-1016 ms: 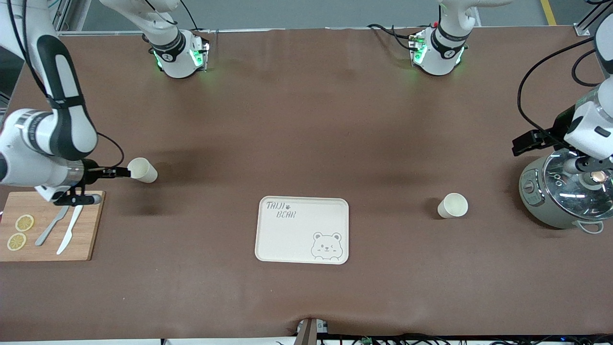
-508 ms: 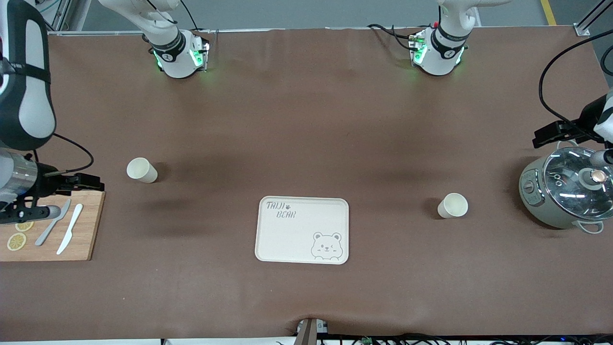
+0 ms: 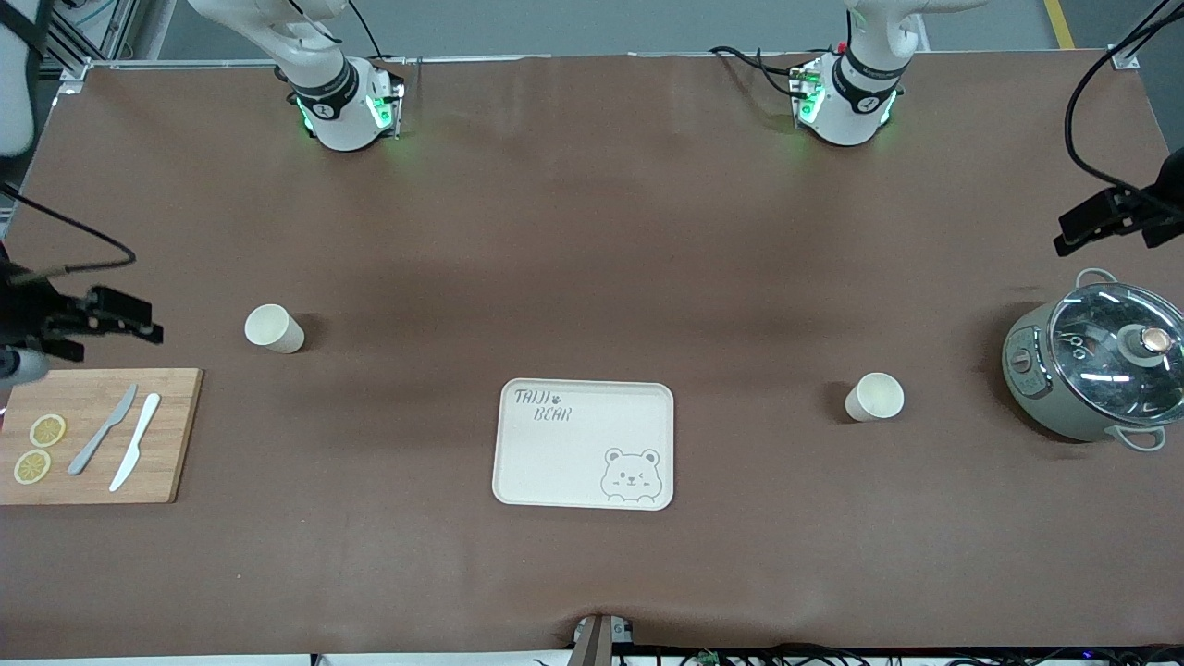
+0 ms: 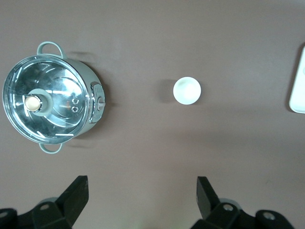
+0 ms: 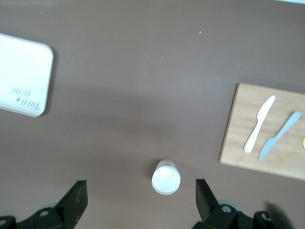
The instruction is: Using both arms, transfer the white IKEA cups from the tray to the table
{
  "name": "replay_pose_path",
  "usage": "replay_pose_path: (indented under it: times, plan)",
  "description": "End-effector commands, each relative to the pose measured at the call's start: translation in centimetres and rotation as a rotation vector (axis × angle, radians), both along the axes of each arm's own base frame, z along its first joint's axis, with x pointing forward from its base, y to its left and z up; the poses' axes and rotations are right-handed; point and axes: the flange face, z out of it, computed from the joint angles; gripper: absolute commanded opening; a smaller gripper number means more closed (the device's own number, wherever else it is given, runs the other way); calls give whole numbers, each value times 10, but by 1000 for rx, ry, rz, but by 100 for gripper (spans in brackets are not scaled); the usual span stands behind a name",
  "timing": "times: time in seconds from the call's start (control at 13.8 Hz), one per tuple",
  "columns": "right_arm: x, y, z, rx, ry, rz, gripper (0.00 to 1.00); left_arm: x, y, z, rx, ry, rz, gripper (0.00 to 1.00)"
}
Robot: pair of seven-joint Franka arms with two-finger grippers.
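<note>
Cream tray (image 3: pixel 584 445): set on the brown bench (image 3: pixel 592 231), nearest the front camera, between the two cups.
Cup toward the left arm's end (image 3: pixel 873 397): upright on the bench, beside the pot (image 3: pixel 1094 372).
Cup toward the right arm's end (image 3: pixel 274 328): upright, near the cutting board (image 3: pixel 92 436).
Left pincer (image 4: pixel 143 202): held high with fingers apart, its cup well clear of them.
Right pincer (image 5: pixel 140 202): raised with fingers spread, its cup seen between them, untouched.

The front view looks down from high across the worktop (image 3: pixel 592 231), facing both bases. Each wrist view looks straight down from well above: the left shares the pot (image 4: pixel 50 98) (image 3: pixel 1091 370), the right shares the cutting board (image 5: pixel 264 131) (image 3: pixel 97 435); both catch the tray's (image 3: pixel 585 444) edge
</note>
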Motion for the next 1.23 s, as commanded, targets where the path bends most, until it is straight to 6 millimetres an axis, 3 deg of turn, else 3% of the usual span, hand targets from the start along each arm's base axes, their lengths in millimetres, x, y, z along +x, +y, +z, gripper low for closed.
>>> replay_pose_path:
  times: [0.0,0.22,0.44,0.58,0.73,1.16]
  plan:
    - [-47,1,45,-11,11,0,100,-40,-16,15,-6,-11,-38,100]
    - [-95,0,62,-8,20,-60,100,-71,-25,17,-25,-21,-46,100]
    - [-127,17,67,-80,71,-185,100,-77,-38,15,-21,-29,-58,100]
    - [-127,7,61,-126,75,-220,100,-77,-43,19,-8,-37,-68,100]
    - [-124,-24,58,-104,70,-272,100,-74,-37,19,-8,-31,-70,100]
    - [-113,-11,60,-53,-5,-243,100,-62,-30,10,-14,-20,-46,100]
